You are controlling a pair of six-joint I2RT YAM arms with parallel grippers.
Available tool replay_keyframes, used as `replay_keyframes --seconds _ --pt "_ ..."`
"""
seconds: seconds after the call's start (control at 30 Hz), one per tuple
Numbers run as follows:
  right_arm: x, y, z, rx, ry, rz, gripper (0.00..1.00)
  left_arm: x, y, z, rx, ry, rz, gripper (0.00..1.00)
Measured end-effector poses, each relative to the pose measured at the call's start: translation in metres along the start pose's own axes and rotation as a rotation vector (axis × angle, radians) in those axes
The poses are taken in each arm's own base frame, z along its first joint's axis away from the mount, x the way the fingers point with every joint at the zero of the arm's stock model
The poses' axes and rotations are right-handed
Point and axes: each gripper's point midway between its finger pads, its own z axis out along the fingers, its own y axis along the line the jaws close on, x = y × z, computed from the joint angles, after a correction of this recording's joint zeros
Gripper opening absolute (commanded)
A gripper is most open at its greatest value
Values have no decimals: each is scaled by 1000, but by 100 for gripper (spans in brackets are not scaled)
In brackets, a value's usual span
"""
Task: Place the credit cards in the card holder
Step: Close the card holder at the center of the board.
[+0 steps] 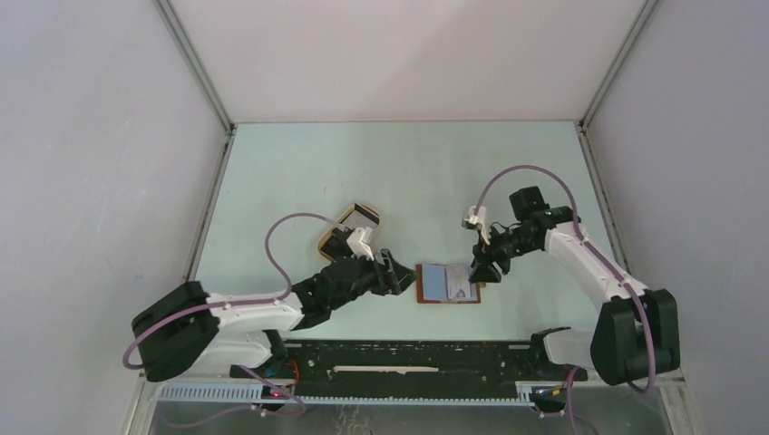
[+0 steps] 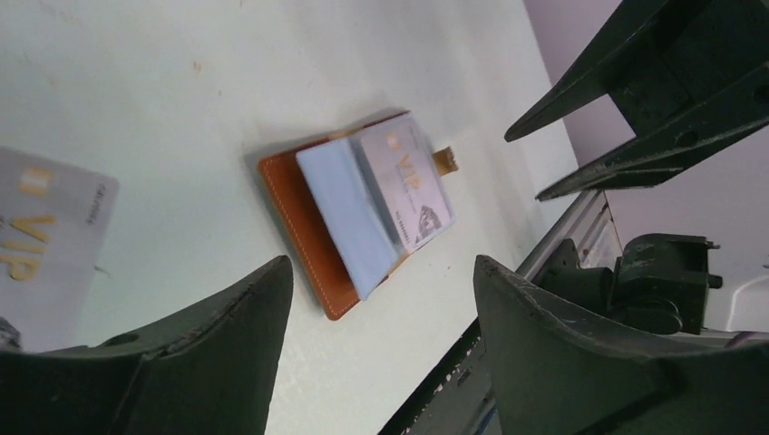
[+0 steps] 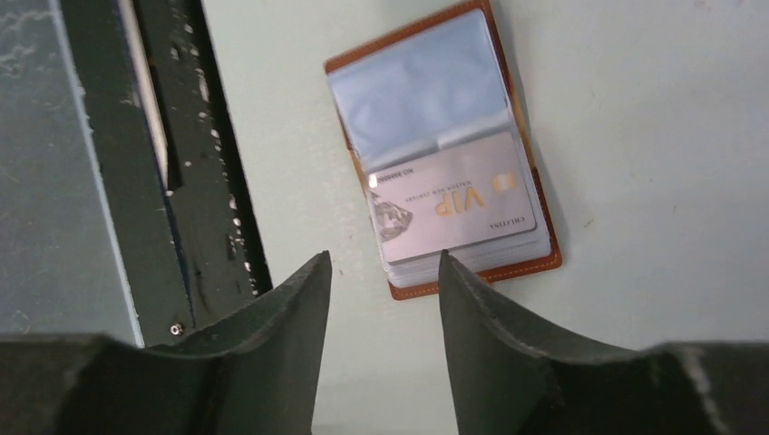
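open card holder (image 1: 448,284) holds a silver vip card (image 3: 451,200) in its clear sleeve (image 3: 422,91); left gripper (image 2: 381,269) and right gripper (image 3: 385,263) stand open, empty.

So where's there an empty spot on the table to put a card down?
The widest bare patch of table is at the back, between the far wall and both arms. It's crowded in the middle: the left hand and right hand sit close on either side of the open card holder, with the tan tray beyond the left arm.
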Motion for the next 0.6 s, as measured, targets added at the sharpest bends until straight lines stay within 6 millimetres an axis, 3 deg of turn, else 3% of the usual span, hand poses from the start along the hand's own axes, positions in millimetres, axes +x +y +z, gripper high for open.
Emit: replay_keyframes --seconds 0.2,0.33,0.6 --pt "28 -21 18 39 150 108 30 45 17 17 -60 107 -100 77" --pt "48 -34 28 60 236 199 26 70 33 23 -117 163 -143 78" --pt "69 -48 36 90 329 287 25 73 26 42 -104 153 -221 79"
